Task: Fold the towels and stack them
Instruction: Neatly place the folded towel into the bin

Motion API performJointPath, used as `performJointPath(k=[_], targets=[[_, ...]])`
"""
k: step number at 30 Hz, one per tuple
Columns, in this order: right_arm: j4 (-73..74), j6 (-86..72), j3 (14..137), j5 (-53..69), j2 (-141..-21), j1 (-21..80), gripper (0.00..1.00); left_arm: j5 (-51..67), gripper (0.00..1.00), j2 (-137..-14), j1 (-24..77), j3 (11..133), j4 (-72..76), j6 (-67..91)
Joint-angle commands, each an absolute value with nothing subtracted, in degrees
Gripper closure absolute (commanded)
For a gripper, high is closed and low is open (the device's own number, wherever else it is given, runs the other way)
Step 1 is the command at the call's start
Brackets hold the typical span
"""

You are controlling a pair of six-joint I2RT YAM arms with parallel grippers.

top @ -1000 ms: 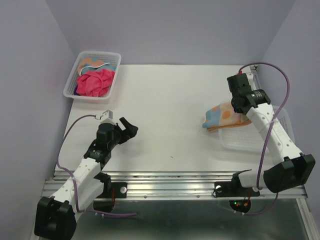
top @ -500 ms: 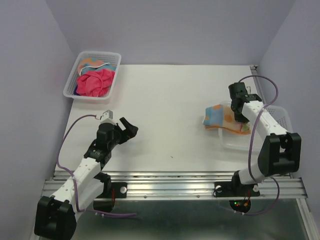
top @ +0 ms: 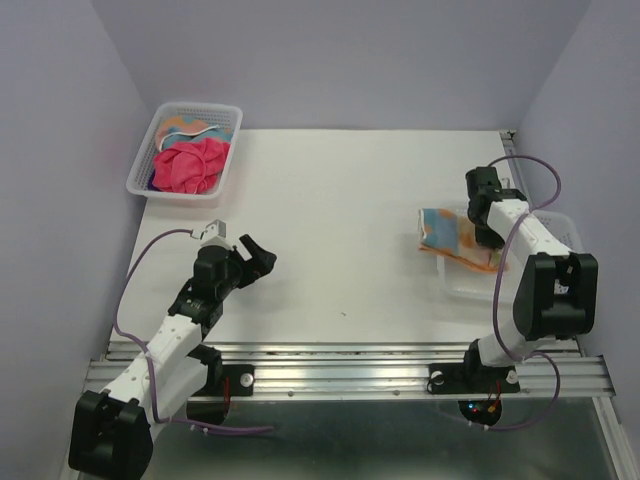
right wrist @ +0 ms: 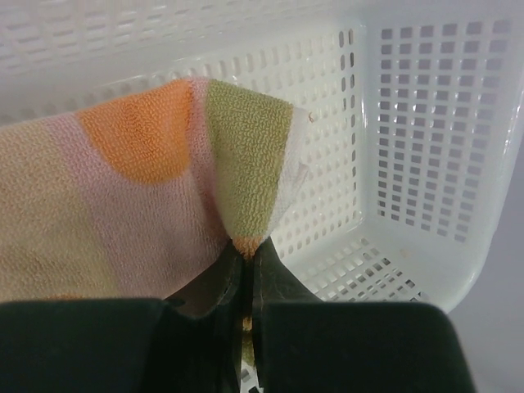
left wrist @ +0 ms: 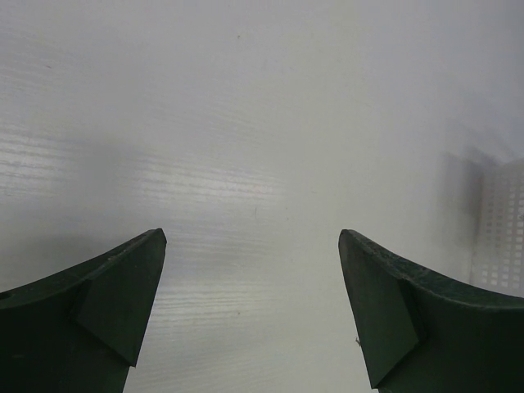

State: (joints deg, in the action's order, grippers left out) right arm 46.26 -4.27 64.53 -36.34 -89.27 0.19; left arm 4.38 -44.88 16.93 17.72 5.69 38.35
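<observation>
- White table (top: 340, 200): smooth and bare mid-surface. Task looks early, with one towel folded.
- Far mesh basket (top: 146, 148): pink-red towel (top: 190, 165) crumpled atop others, all left to fold.
- Dotted terry towel (top: 452, 232): folded flat, draped over near plastic basket (right wrist: 426, 164).
- Right gripper (right wrist: 247, 258): pinched tight on its corner.
- Left gripper (left wrist: 252, 237): spread wide, empty.

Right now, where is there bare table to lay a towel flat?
The table is bare across its middle, from the open left gripper to the patterned towel, and along the back beside the left basket. Crowded: the right edge, where the right gripper pinches that towel over the right basket.
</observation>
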Motion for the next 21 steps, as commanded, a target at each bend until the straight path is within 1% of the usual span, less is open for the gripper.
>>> performJointPath(k=[1, 7, 16, 21], targets=[[43.07, -2.29, 64.60, -38.58, -89.47, -2.20, 0.99, 3.69, 0.01, -44.91, 17.23, 19.25, 7.91, 37.18], [40.61, 1.13, 62.84, -39.11, -91.23, -2.64, 0.99, 4.13, 0.01, -44.91, 17.23, 19.25, 8.09, 37.09], [39.90, 1.76, 62.67, -39.29, -91.67, -2.99, 0.99, 4.22, 0.01, -44.38, 17.23, 19.07, 8.17, 37.09], [40.08, 1.41, 63.19, -42.53, -92.29, -3.78, 0.99, 4.22, 0.01, -44.47, 17.31, 18.98, 8.17, 37.09]])
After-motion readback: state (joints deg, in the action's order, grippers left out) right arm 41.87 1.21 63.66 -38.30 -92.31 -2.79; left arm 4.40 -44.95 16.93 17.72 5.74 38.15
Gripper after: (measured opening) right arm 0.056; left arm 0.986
